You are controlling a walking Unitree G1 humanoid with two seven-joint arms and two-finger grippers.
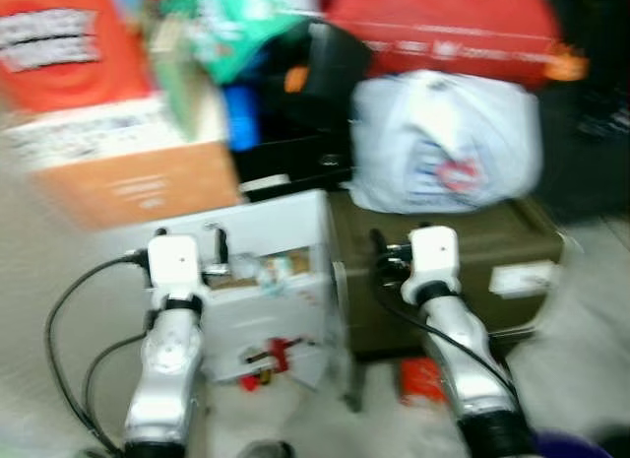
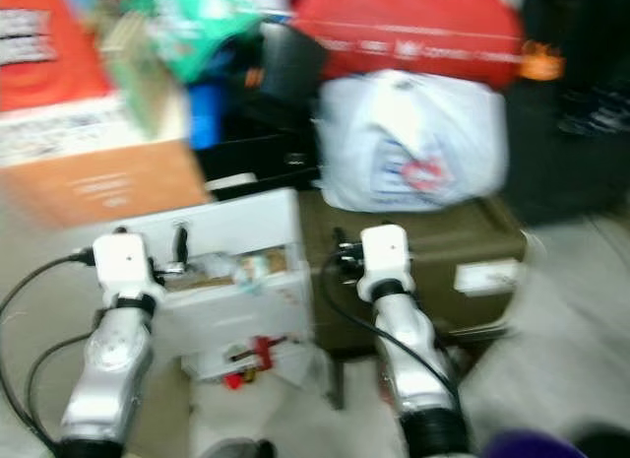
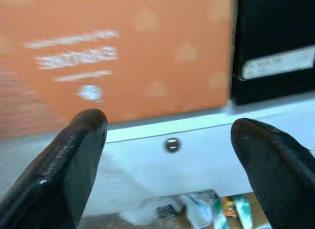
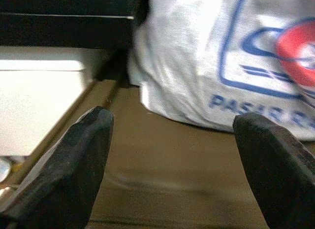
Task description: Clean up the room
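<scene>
Both head views are blurred. A white cabinet with an open drawer [image 1: 281, 222] stands on the floor ahead, with small bits of litter [image 1: 268, 270] inside. My left gripper [image 3: 170, 128] hovers open in front of it, nothing between the fingers. Beside the cabinet sits an olive-green case [image 1: 482, 243] with a white plastic bag [image 1: 443, 143] printed in blue and red on its lid. My right gripper [image 4: 172, 120] is open and empty above the case's lid [image 4: 162, 160], short of the bag [image 4: 236, 56].
An orange carton [image 1: 138, 187] stands on top of the white cabinet on the left. Black items [image 1: 295, 94], a green bag [image 1: 226, 25] and a red bag [image 1: 443, 25] pile up at the back. Red scraps [image 1: 281, 355] and a red packet [image 1: 421, 379] lie on the floor near my arms.
</scene>
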